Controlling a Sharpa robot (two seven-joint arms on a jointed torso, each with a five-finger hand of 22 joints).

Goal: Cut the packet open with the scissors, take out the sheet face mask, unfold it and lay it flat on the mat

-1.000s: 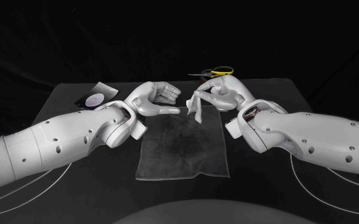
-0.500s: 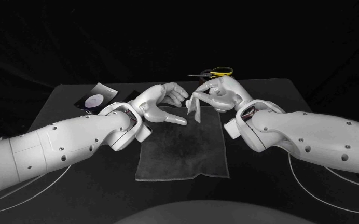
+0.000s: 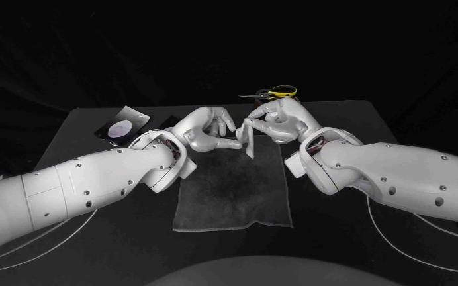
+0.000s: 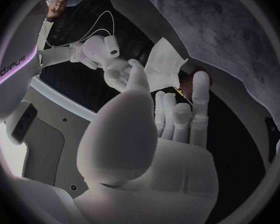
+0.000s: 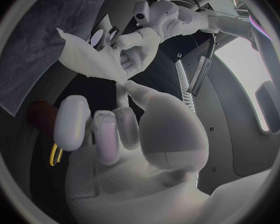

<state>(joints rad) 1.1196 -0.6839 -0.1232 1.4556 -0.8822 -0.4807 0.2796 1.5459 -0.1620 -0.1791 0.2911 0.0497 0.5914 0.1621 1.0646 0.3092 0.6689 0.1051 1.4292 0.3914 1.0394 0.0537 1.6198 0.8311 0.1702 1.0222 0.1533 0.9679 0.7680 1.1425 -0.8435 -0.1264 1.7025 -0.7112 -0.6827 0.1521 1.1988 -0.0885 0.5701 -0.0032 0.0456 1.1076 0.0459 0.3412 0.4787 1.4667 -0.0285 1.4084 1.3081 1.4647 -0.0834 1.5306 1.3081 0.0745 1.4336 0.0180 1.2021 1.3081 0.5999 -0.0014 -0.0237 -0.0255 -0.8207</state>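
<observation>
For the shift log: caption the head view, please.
Right hand holds the folded sheet mask above the mat, left hand close beside it.

Left hand [image 3: 208,130] and right hand [image 3: 276,119] meeting over the far end of the mat [image 3: 232,193], sheet mask [image 3: 247,143] between them, scissors [image 3: 276,91] just behind the right hand, packet [image 3: 122,127] beside the left forearm, mat's near half open between the arms.

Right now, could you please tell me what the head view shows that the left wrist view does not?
The head view adds the packet at back left and the near edge of the mat. The left wrist view adds the palm of the left robot hand and the broad face of the folded sheet mask. Both share the mask, pinched by the right robot hand over the mat.
</observation>
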